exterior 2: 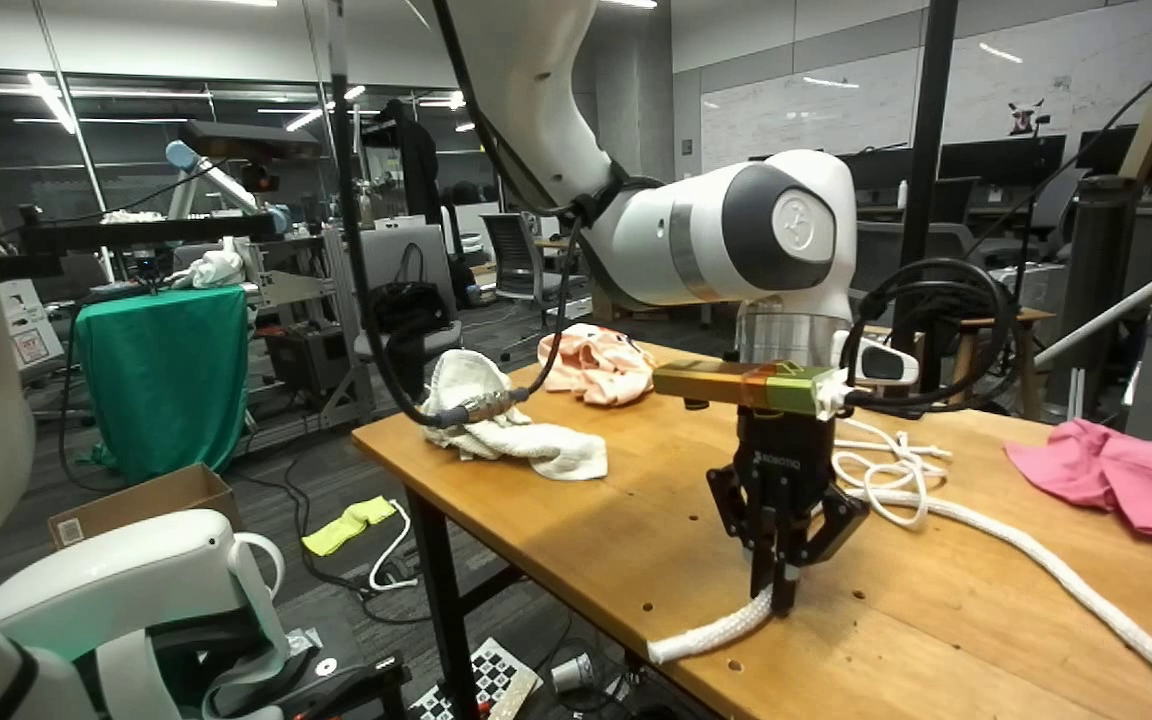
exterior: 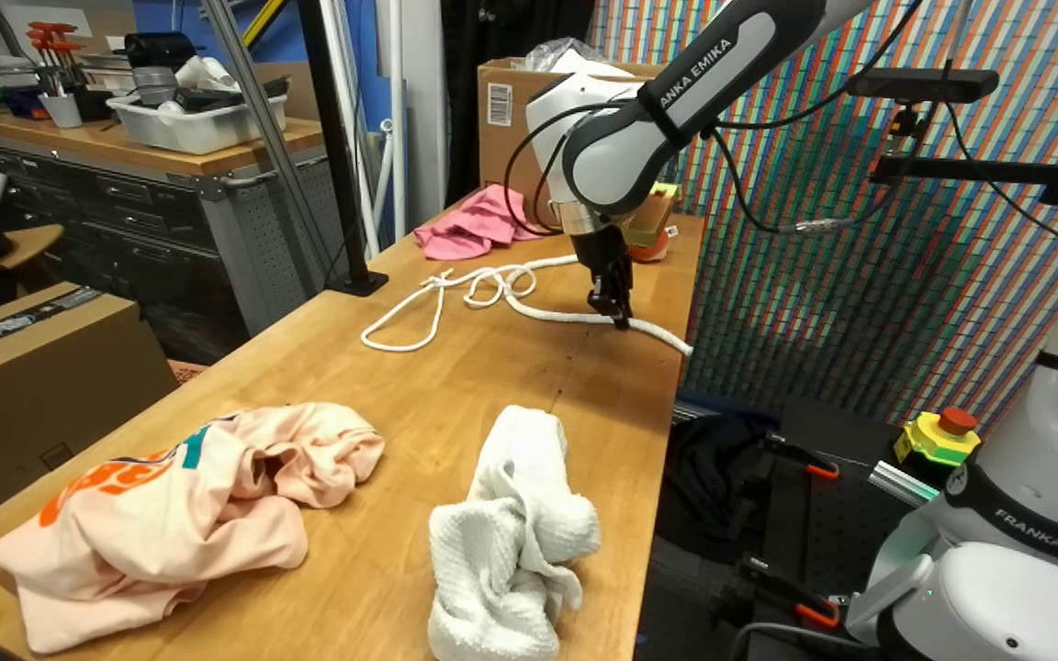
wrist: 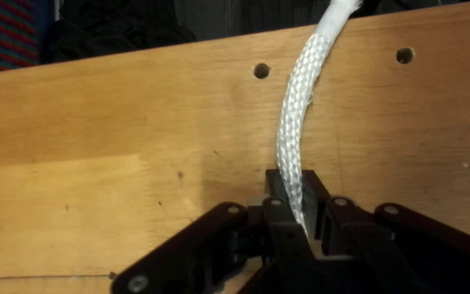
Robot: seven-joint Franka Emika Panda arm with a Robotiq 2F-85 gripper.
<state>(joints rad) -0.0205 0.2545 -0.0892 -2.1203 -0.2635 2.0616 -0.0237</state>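
Observation:
A white braided rope (exterior: 547,315) lies across the wooden table, with a loose knotted tangle and loop toward its far part. It also shows in an exterior view (exterior 2: 1021,545). My black gripper (exterior: 621,321) points down at the tabletop near the table edge. Its fingers (exterior 2: 774,600) are close together around the rope, a short way from the rope's free end. In the wrist view the rope (wrist: 294,122) runs from between the fingertips (wrist: 294,175), filling the narrow gap, out to its frayed white end past the table edge. Part of the rope is hidden behind the fingers.
A pink cloth (exterior: 478,225) and a cardboard box (exterior: 501,147) are at the table's far end. A white towel (exterior: 515,542) and a peach shirt (exterior: 189,514) lie on the nearer part. A black post (exterior: 345,184) stands at the table's side. The table edge (wrist: 137,53) is close.

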